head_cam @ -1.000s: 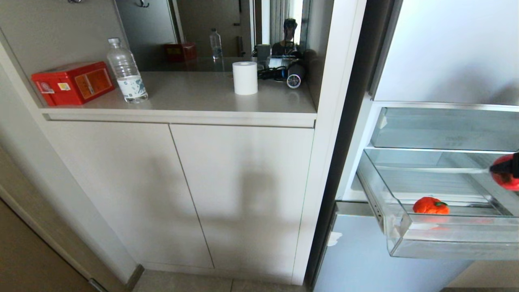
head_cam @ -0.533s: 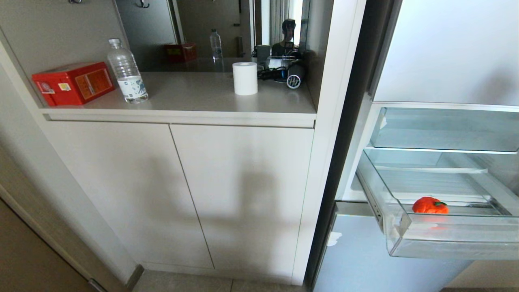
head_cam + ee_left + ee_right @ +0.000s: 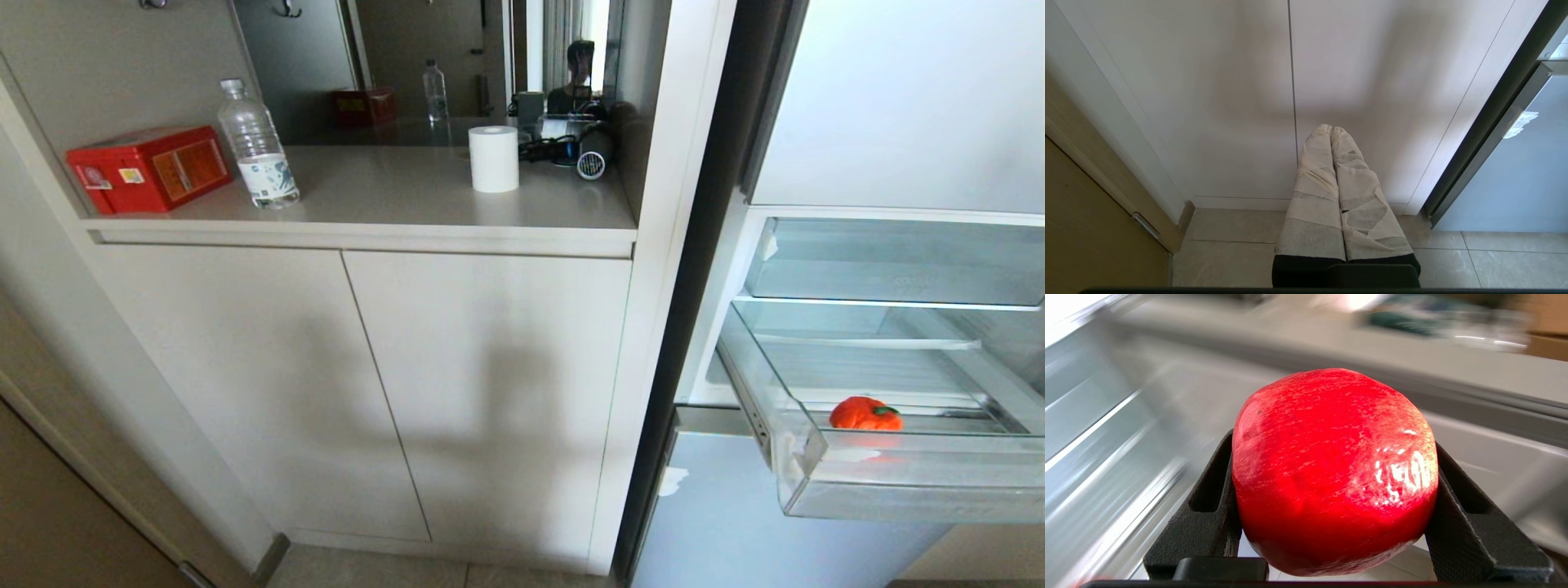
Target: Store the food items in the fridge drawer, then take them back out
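Orange-red, with a green top: that fruit is what you see from the head view, lying in the pulled-out fridge drawer. No arm shows there now; a second ago the red fruit hung at the right edge. In the left wrist view, your left end effector hangs by the cupboard doors, fingers pressed together. Only the right wrist view shows your right end effector pinching the red fruit.

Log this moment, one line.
right gripper: shut on red fruit | left gripper: shut, parked | orange-red fruit: in fridge drawer
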Controlling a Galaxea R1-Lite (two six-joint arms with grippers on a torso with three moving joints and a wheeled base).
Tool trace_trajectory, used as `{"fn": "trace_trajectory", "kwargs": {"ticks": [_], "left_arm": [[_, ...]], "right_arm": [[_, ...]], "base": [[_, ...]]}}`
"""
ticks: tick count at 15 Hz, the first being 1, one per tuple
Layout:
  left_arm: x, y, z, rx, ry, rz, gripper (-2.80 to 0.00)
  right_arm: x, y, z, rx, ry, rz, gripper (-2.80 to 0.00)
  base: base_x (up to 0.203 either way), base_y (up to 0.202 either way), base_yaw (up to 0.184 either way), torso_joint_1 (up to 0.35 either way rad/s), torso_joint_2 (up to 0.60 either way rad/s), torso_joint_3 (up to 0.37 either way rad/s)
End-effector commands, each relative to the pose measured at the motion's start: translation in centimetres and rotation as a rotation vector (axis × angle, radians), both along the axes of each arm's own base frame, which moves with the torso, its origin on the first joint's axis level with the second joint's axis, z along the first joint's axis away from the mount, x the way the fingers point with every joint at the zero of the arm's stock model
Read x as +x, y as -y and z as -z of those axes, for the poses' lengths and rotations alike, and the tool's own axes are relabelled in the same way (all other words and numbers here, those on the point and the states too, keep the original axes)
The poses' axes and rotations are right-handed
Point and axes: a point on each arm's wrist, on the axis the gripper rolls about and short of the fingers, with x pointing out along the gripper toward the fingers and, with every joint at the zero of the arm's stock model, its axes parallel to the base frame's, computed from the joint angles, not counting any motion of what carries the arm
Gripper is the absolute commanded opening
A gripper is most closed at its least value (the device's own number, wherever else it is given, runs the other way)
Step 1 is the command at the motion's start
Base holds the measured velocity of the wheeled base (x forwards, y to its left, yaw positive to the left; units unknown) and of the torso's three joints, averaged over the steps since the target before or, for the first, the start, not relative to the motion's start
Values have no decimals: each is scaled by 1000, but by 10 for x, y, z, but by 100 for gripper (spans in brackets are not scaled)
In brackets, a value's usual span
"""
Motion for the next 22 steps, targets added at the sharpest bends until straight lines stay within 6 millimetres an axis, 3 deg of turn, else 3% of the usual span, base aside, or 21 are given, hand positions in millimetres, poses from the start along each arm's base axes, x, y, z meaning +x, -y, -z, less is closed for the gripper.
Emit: {"fn": "trace_trajectory", "kwargs": {"ticks": [1, 3, 7, 9, 13, 18, 22], "left_arm": [[0, 0, 0, 0, -2, -1, -280], [0, 0, 0, -1, -2, -1, -280], [0, 0, 0, 0, -2, -1, -280], [0, 0, 0, 0, -2, -1, -280], [0, 0, 0, -1, -2, -1, -280], [0, 0, 0, 0, -2, -1, -280], [0, 0, 0, 0, -2, -1, -280]], "right_arm": [[-21, 6, -1, -5, 33, 162, -280], [-41, 16, -3, -31, 83, 305, -280], [-82, 60, 2, -60, 153, 492, -280], [-114, 79, 1, -57, 199, 587, -280], [-163, 112, 7, -24, 250, 648, -280], [-214, 159, 47, 86, 262, 701, -280], [-240, 196, 97, 208, 209, 636, -280]], "base": [[0, 0, 0, 0, 0, 0], [0, 0, 0, 0, 0, 0], [0, 0, 0, 0, 0, 0], [0, 0, 0, 0, 0, 0], [0, 0, 0, 0, 0, 0], [0, 0, 0, 0, 0, 0], [0, 0, 0, 0, 0, 0]]}}
